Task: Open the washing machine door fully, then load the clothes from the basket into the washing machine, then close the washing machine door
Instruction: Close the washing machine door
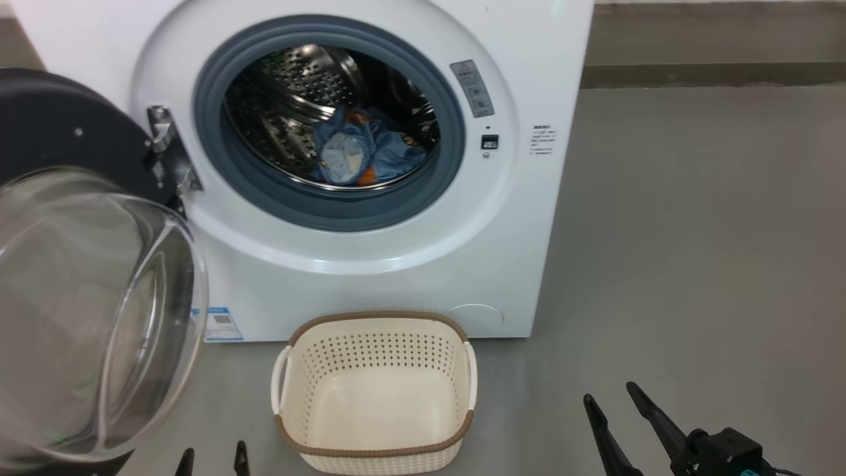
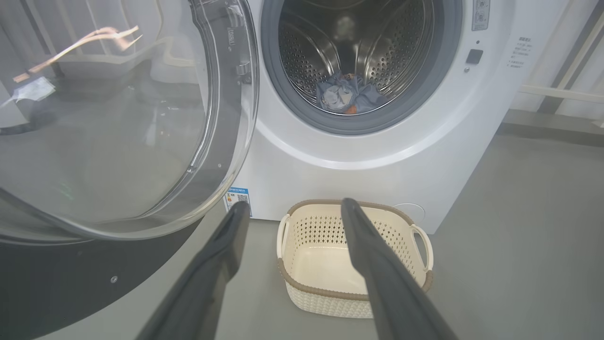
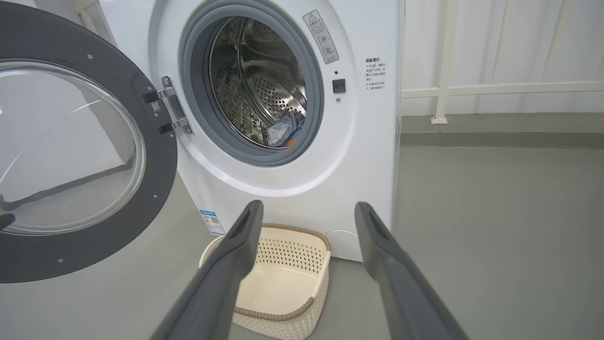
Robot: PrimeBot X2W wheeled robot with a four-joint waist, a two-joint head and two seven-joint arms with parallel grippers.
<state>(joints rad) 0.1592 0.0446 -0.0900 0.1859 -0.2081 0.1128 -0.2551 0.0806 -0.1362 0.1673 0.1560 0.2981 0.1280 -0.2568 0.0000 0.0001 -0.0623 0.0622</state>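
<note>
Blue clothes in drum, basket bare, left fingers and right fingers spread, empty: loading seemingly done, next swing door shut.

Cream perforated basket (brown rim); light-blue clothes.

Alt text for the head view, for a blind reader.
White washing machine, round door swung open at left, blue clothes in its drum. An empty cream basket sits on the floor before it; the left gripper and right gripper, both open, show at the bottom.
</note>
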